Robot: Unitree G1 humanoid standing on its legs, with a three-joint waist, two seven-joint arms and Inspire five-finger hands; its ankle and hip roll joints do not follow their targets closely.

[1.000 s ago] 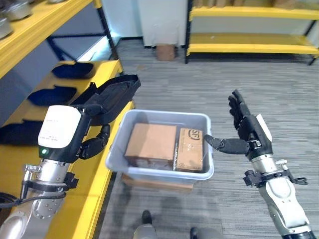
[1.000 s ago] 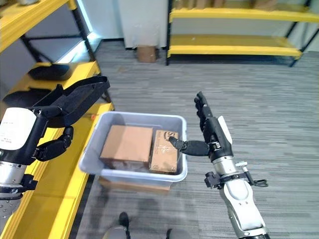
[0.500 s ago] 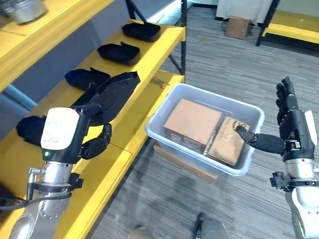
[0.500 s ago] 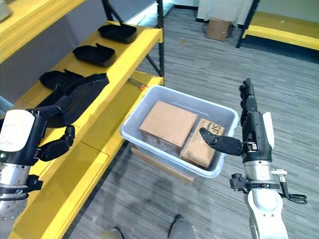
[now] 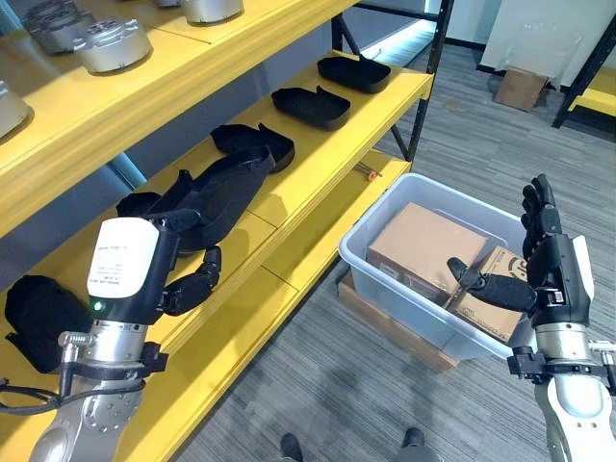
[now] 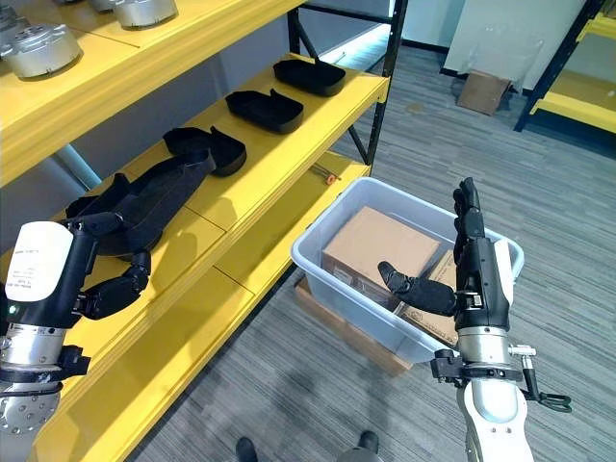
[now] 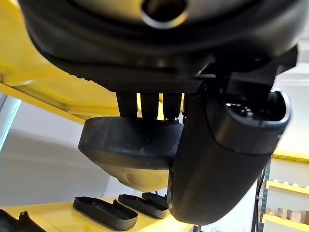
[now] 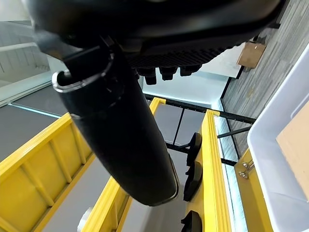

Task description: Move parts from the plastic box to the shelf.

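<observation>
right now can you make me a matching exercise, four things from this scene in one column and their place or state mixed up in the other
Things:
1. left hand
2. right hand
3. plastic box
4. metal parts

Places or states:
A. on the floor beside the shelf, holding cardboard boxes
B. on the upper shelf board
C. fingers curled round a long black part
D. fingers straight, raised over the box's near end

Pairs: 1-C, 2-D, 3-A, 4-B

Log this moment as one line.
left hand: shut on black part, over shelf | right hand: open, above plastic box
</observation>
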